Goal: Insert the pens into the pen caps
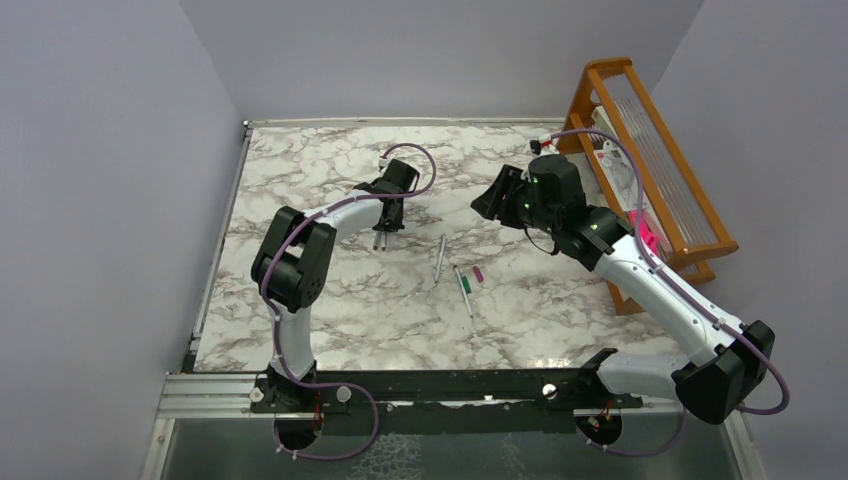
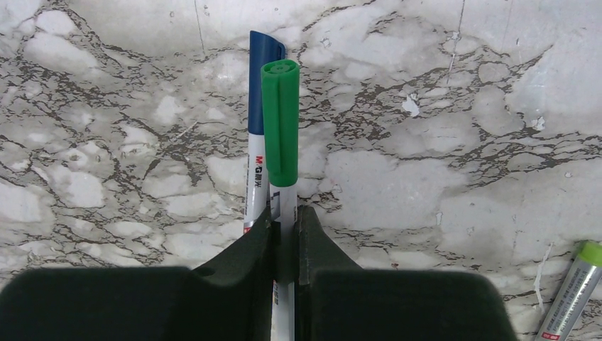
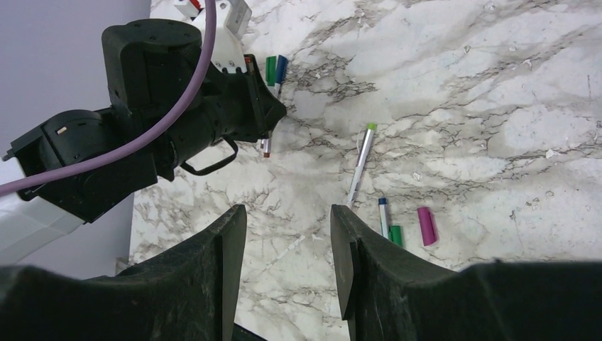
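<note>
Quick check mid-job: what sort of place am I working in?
Probably a lab test cell: a marble-patterned table boxed in by plain walls, a metal mounting rail at the near edge, and a wooden rack alongside.

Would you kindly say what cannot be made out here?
1. Left wrist view: the left hand hides the lower barrels of the green-capped pen and blue-capped pen; whether it grips both is unclear.
2. Same view: the lime-tipped pen runs off the corner.
3. Top view: the magenta cap is too small to show its open end.
</note>
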### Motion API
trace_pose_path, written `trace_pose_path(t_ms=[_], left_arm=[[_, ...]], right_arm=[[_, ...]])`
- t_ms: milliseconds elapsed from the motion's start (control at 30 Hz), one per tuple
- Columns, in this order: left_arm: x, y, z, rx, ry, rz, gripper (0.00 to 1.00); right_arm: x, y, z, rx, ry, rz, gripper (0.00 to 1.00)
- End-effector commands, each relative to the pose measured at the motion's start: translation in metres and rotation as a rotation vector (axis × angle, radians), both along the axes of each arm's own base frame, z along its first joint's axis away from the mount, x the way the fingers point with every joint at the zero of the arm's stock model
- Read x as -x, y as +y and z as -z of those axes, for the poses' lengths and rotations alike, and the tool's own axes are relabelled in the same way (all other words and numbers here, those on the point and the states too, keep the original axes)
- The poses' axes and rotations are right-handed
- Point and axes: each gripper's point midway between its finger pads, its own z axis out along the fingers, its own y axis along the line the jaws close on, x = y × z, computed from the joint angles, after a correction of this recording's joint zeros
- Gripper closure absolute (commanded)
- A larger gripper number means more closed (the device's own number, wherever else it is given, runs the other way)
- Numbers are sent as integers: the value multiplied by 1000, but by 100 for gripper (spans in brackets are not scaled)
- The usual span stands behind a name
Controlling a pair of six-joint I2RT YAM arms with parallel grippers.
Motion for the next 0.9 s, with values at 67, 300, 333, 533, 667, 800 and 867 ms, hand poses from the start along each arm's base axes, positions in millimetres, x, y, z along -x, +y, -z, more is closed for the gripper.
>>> trace_pose_path(t_ms=[67, 300, 333, 533, 667, 800, 867], left_arm=[[-1, -5, 0, 24, 11, 10, 85], [0, -4, 0, 21, 11, 16, 85], [0, -4, -1, 21, 10, 17, 85], [-2, -4, -4, 14, -1, 23, 83], [-3, -2, -5, 8, -4, 24, 80], [-5, -2, -6, 0, -11, 31, 78], [-7, -3, -6, -5, -14, 37, 78]], right_arm=[[2, 2, 8, 5, 21, -13, 53], [2, 2, 11, 10, 26, -16, 53], [2, 2, 12, 11, 26, -16, 53], [2, 3, 14, 13, 31, -18, 53], [3, 3, 16, 14, 35, -20, 53], [4, 2, 18, 18, 40, -20, 53], [4, 2, 18, 18, 41, -20, 53]])
